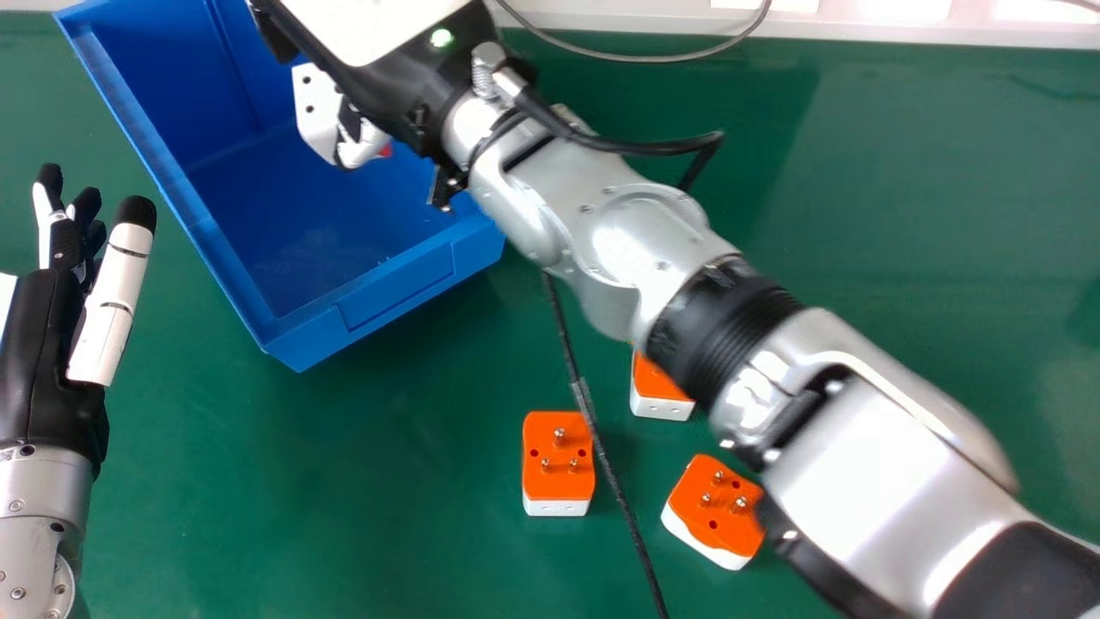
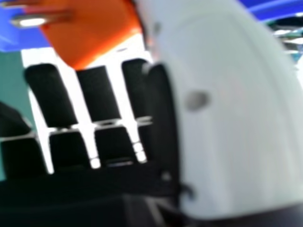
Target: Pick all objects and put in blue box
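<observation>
Three adapters (image 1: 557, 460) are lying on the green table (image 1: 369, 516); over the blue box (image 1: 395, 297), my right hand (image 1: 369, 26) is pinching an orange adapter (image 2: 94, 28) with thumb and fingers, probably for dropping inside. My left hand (image 1: 39, 361) is resting, relaxed, nearby.

No readable text or labels.

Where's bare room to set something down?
In the head view, bare green tabletop lies below the blue plastic box, between the black-and-white left hand and three orange-and-white plug adapters, and also right of the silver right arm. It is crowded beside that arm, where the adapters and a black cord gather.
</observation>
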Robot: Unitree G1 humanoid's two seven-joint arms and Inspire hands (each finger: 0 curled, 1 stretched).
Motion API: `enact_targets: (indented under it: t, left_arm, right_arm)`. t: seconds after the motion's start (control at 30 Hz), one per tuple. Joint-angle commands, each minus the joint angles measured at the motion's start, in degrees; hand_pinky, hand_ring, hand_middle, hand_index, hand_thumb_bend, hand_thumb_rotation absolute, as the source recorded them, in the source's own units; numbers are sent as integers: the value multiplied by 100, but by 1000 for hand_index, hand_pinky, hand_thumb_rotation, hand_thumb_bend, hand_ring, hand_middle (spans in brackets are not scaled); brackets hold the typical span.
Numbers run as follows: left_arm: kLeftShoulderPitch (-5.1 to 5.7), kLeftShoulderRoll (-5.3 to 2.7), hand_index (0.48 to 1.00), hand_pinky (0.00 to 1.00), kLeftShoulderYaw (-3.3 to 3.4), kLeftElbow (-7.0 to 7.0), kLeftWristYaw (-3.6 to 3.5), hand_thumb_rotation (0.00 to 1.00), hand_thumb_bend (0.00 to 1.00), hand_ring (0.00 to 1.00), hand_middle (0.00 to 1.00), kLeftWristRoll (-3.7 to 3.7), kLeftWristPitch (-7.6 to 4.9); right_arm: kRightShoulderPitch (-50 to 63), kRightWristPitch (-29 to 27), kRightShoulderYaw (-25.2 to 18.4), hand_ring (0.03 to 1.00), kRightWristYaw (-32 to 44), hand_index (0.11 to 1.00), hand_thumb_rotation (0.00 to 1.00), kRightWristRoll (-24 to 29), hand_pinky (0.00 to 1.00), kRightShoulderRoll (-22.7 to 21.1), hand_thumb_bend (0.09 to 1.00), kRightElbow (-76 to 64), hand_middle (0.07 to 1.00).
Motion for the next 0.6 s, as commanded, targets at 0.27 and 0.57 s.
enact_targets:
  t: [0.27, 0.57]
  left_arm:
    - [159, 9, 1000, 964, -56, -260, 91, 899, 552, 996, 1000, 341, -355]
    - [154, 11, 1000, 952, -57, -255, 83, 927, 536, 995, 1000, 404, -388]
  right_arm:
    - [-596, -353, 6, 212, -942, 483, 0, 561, 149, 255, 521, 621, 442]
    - [-593, -139, 620, 627, -914, 744, 320, 288, 491, 26, 508, 723, 701]
